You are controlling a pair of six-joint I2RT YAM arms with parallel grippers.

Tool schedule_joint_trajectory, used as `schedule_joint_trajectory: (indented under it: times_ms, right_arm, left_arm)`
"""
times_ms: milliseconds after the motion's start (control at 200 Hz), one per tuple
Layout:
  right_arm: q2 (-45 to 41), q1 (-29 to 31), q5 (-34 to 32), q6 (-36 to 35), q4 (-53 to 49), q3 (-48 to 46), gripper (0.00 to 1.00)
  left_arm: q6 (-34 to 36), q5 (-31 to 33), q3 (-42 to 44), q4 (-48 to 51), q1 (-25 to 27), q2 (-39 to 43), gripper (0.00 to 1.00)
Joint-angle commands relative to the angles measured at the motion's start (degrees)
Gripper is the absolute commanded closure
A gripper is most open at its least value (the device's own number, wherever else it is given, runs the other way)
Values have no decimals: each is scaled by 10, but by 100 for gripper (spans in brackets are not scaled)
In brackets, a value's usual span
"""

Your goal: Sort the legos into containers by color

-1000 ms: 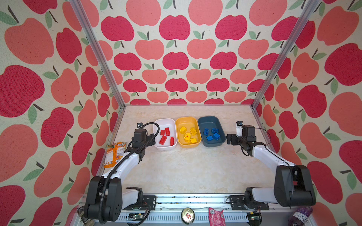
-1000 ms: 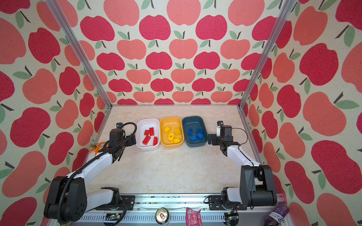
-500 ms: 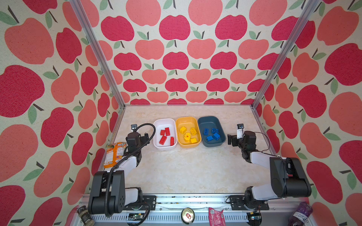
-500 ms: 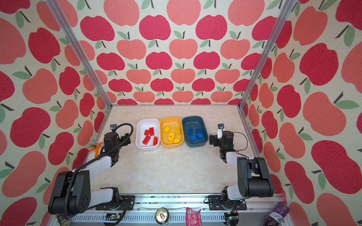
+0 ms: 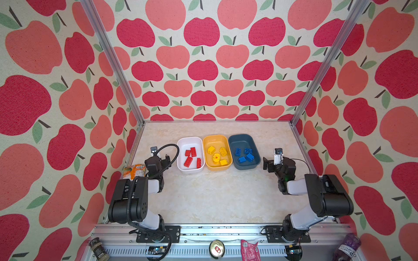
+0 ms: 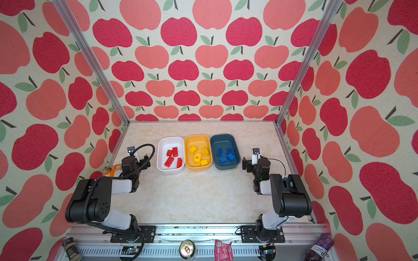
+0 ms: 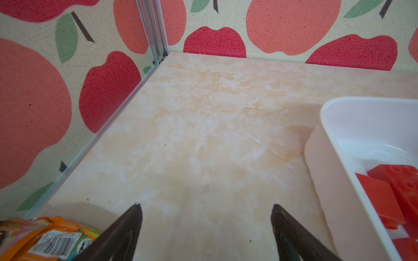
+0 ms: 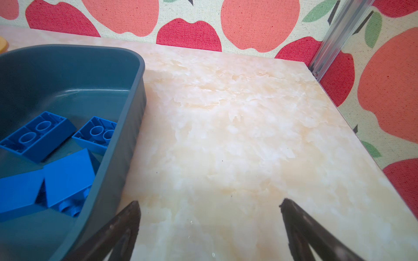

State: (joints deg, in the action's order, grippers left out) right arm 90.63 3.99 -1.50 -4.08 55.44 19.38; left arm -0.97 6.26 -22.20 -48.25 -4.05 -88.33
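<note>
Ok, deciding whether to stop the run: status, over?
Left gripper, right gripper open, empty. Red legos in white tub, yellow legos in yellow tub, blue legos in blue tub. Snack packet beside left gripper, not blocking.

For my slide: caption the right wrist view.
Open right gripper above bare table, beside the slate-blue tub holding blue legos.

The table has a smooth, faintly glossy top printed like pale marble. The walls round it look like coarse woven cloth, matt and grainy, held by posts of ribbed, brushed metal. The white tub, yellow tub and blue tub are smooth moulded plastic with a soft sheen, the red bricks and blue bricks a harder, shinier plastic, and the snack packet is crinkled, glossy foil.
</note>
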Motion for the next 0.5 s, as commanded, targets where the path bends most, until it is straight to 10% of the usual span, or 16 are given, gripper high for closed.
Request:
schedule_joint_trajectory:
  times_ms: [0,495]
  right_arm:
    - [1,-2,-7,-2,15,12,1]
    - [4,19,-79,-8,46,-1,1]
  left_arm:
    - [-10,10,8,-49,-3,-6,8]
    - [2,24,12,-89,8,-41,6]
